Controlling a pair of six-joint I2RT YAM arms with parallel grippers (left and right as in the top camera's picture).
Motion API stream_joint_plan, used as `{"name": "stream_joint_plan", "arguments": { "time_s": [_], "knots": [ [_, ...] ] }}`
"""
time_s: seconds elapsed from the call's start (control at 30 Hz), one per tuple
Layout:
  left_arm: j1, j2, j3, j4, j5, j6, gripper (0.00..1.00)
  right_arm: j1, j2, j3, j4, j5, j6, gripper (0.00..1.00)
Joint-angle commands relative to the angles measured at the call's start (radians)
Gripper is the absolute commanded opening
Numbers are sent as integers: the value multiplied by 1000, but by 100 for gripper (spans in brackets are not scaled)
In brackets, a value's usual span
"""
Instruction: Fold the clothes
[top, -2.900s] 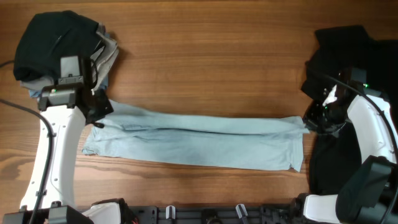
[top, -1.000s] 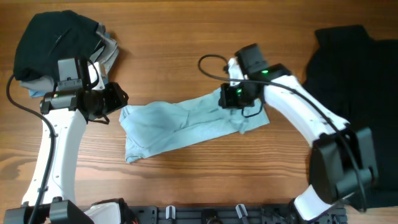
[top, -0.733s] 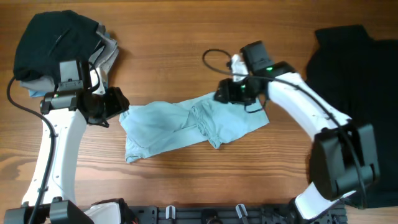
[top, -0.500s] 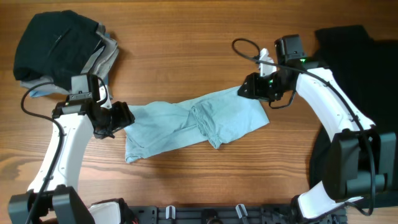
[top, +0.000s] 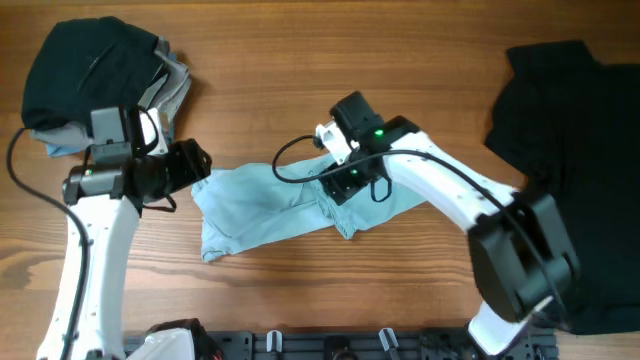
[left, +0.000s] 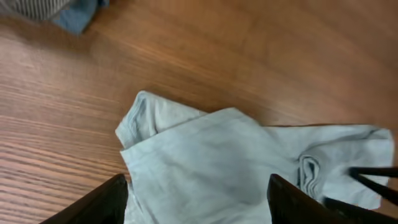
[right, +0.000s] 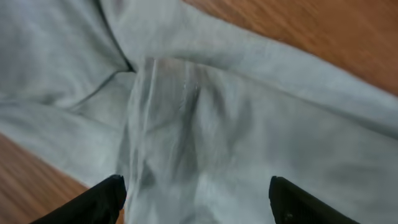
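The pale light-blue T-shirt (top: 290, 205) lies folded into a short band at the table's middle, its right part doubled over with a ridge of folds. My left gripper (top: 197, 166) is open at the shirt's left edge; in the left wrist view the shirt (left: 217, 162) fills the space between the spread left gripper (left: 199, 205) fingers. My right gripper (top: 337, 186) is open just above the middle fold; the right wrist view shows the shirt (right: 249, 124) and some bare wood under the right gripper (right: 200, 202). Neither holds cloth.
A large black shirt (top: 570, 150) covers the table's right side. A pile of clothes (top: 95, 65), black on top of grey and blue pieces, sits at the back left; its blue corner (left: 78, 15) shows in the left wrist view. Bare wood (top: 330, 70) lies behind the T-shirt.
My right gripper has let go of the shirt's folded-over end, swung out to the right, and come back over the middle fold, now open. The left gripper has opened wider at the left edge.
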Motion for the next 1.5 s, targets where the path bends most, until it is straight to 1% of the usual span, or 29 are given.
{"name": "stream_joint_plan", "arguments": {
  "time_s": [0.0, 0.03, 0.07, 0.1, 0.13, 0.17, 0.27, 0.37, 0.47, 0.57, 0.6, 0.67, 0.73, 0.77, 0.83, 0.87, 0.9, 0.93, 1.0, 1.03, 1.1, 1.17, 1.2, 1.27, 1.3, 1.33, 1.37, 1.43, 1.47],
  "knots": [
    [-4, -27, 19, -1, 14, -1, 73, 53, 98, 10, 28, -13, -16, 78],
    [-4, -27, 19, -1, 14, -1, 74, 60, 120, 10, 35, -13, -8, 71],
    [-4, -27, 19, -1, 14, -1, 74, 64, 135, 10, 35, -5, -6, 56],
    [-4, -27, 19, -1, 14, -1, 74, 65, 140, 10, 32, 6, 10, 47],
    [-4, -27, 19, -1, 14, -1, 74, 65, 140, 10, 30, 18, 16, 23],
    [-4, -27, 19, -1, 14, -1, 74, 63, 131, 16, 31, 26, 19, 14],
    [-4, -26, 19, -1, 14, -1, 74, 52, 93, 53, 2, 69, 35, 8],
    [-4, -26, 19, -1, 14, -1, 74, 37, 16, 62, -31, 128, 36, 6],
    [-4, -26, 19, -1, 14, -1, 74, 21, -63, 62, -37, 131, 32, 6],
    [-4, -26, 19, -1, 14, -1, 74, 21, -88, 62, -38, 131, -63, 14],
    [-4, -26, 19, -2, 14, -1, 74, 21, -88, 62, -40, 131, -73, 22],
    [-4, -26, 19, -2, 14, -1, 74, 21, -88, 61, -50, 122, -72, 24],
    [-4, -26, 19, -2, 14, -1, 74, 21, -88, 61, -55, 123, -69, 12],
    [-4, -26, 19, -2, 14, -1, 74, 21, -88, 61, -50, 123, -56, 9],
    [-4, -26, 19, -2, 14, -1, 74, 21, -88, 61, -12, 120, 45, 4],
    [-4, -26, 19, -2, 14, -1, 74, 21, -88, 61, 19, 84, 70, 4],
    [-4, -26, 19, -2, 14, -1, 74, 24, -82, 60, 66, 4, 59, 6],
    [-4, -26, 19, -3, 14, -1, 74, 24, -73, 61, 90, -20, 59, 11],
    [-4, -26, 19, -27, -8, -1, 75, 24, -59, 61, 82, -11, 57, 44],
    [-4, -24, 18, -47, -40, -1, 75, 24, -58, 61, 70, -2, 52, 49],
    [-2, -13, 15, -80, -81, -1, 77, 22, -71, 61, 58, 17, 36, 51],
    [0, 11, 6, -93, -80, -1, 76, 20, -96, 61, 22, 45, 33, 51],
    [0, 23, -6, -90, -80, -2, 77, 14, -108, 61, -2, 66, 48, 54],
    [0, 57, -39, -78, -50, -2, 85, -11, -129, 61, -51, 121, 143, 55],
    [0, 74, -49, -72, -33, -1, 87, -31, -138, 61, -72, 123, 177, 56],
    [0, 123, -80, -39, 1, -1, 92, -72, -156, 61, -101, 119, 215, 57],
    [0, 150, -96, -18, 13, -1, 95, -99, -170, 61, -117, 111, 219, 57],
    [-3, 255, -115, 18, 51, 6, 96, -176, -214, 61, -147, 54, 219, 57],
    [-8, 310, -115, 19, 95, 37, 94, -214, -236, 61, -150, 10, 219, 58]
  ]
}}
